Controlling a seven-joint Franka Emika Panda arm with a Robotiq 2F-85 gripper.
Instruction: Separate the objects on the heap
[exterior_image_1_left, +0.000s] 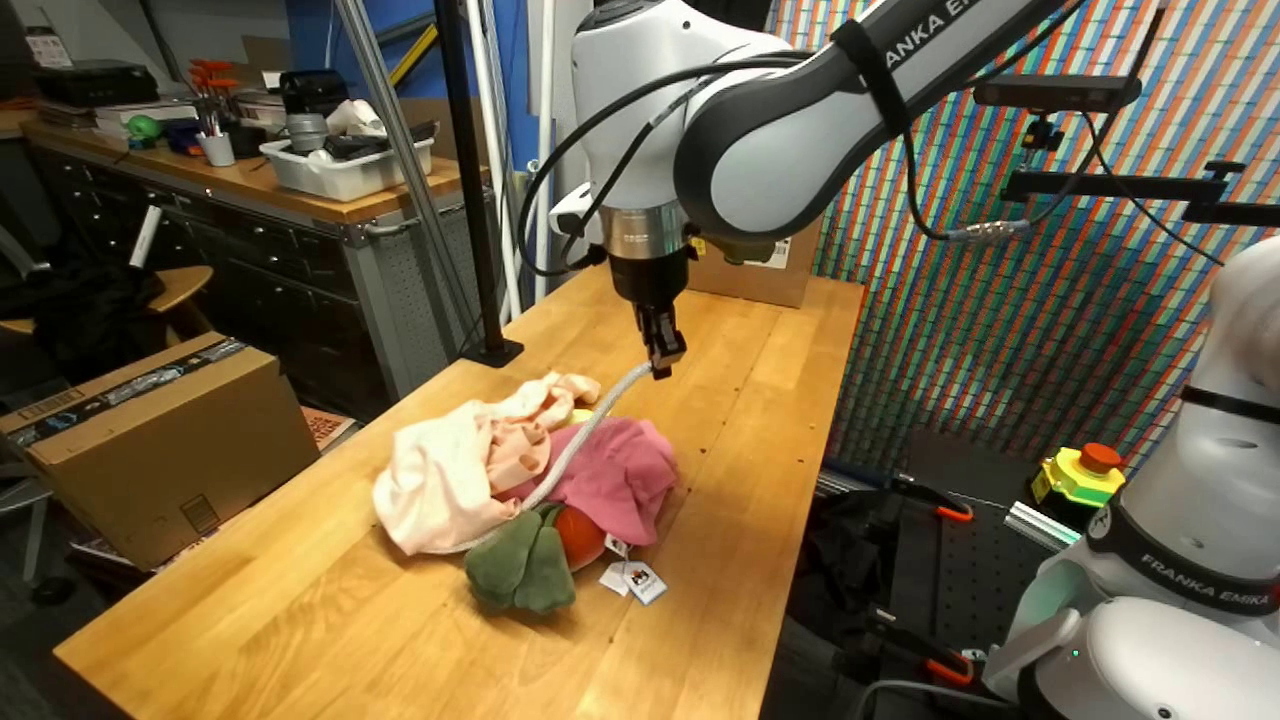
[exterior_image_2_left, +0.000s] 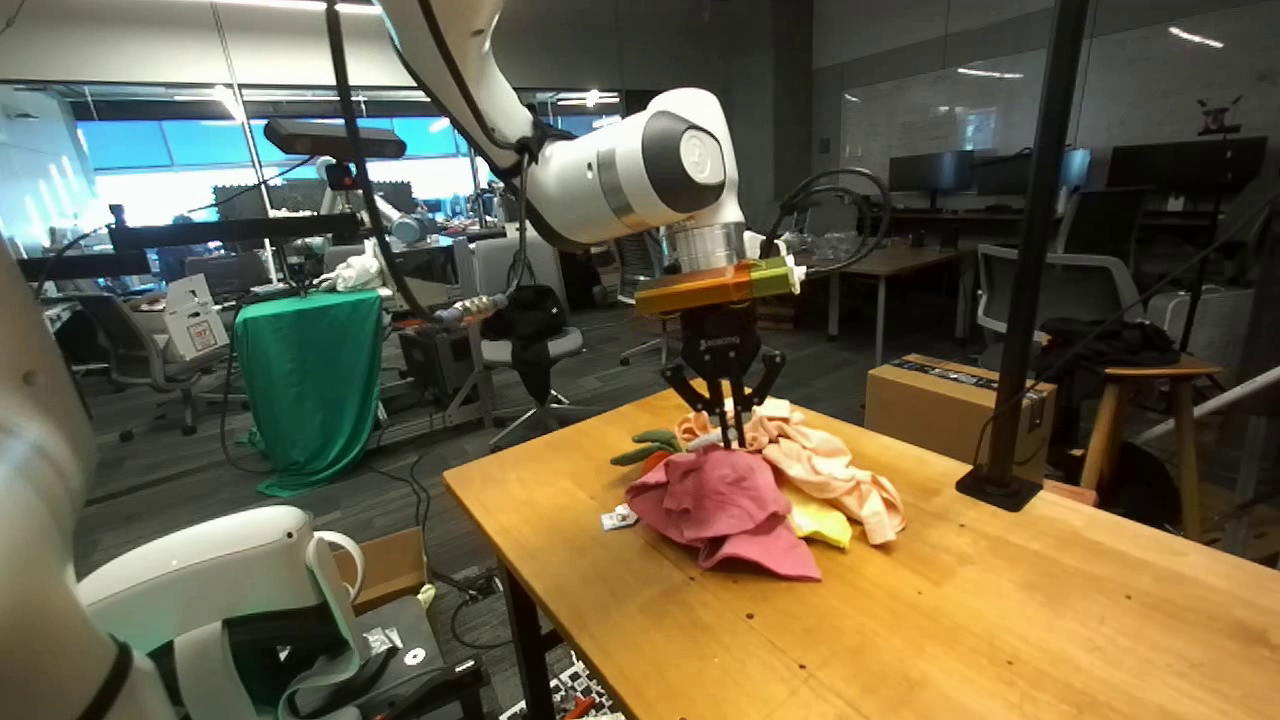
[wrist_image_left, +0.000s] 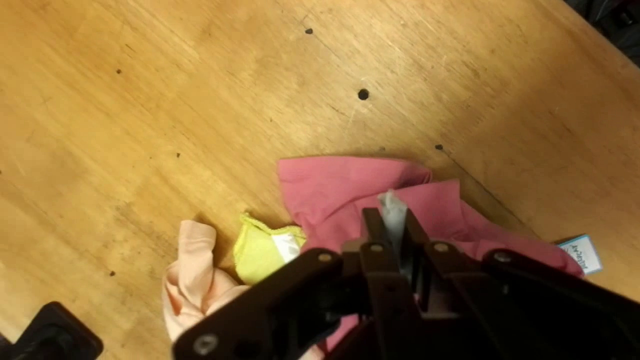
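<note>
The heap lies on the wooden table. It holds a peach-cream cloth (exterior_image_1_left: 440, 480), a pink-red cloth (exterior_image_1_left: 625, 475), a yellow cloth (exterior_image_2_left: 820, 522) partly covered by its neighbours, and dark green leaf-shaped fabric (exterior_image_1_left: 520, 568) beside a red-orange round piece (exterior_image_1_left: 580, 540). White tags (exterior_image_1_left: 642, 582) rest on the wood at its edge. My gripper (exterior_image_1_left: 662, 367) is above the heap, fingers pointing down, shut on the end of a grey-white cord (exterior_image_1_left: 580, 445). The cord slopes down from it into the heap. In the wrist view the cord's frayed tip pokes out between the fingertips, over the pink-red cloth.
A black pole with a flat base (exterior_image_1_left: 492, 352) stands at the table's edge, near the peach-cream cloth. At the table's far end is a cardboard box (exterior_image_1_left: 745, 280); a bigger box (exterior_image_1_left: 180, 440) sits beside the table. The base of my white arm (exterior_image_2_left: 230, 590) is off the table.
</note>
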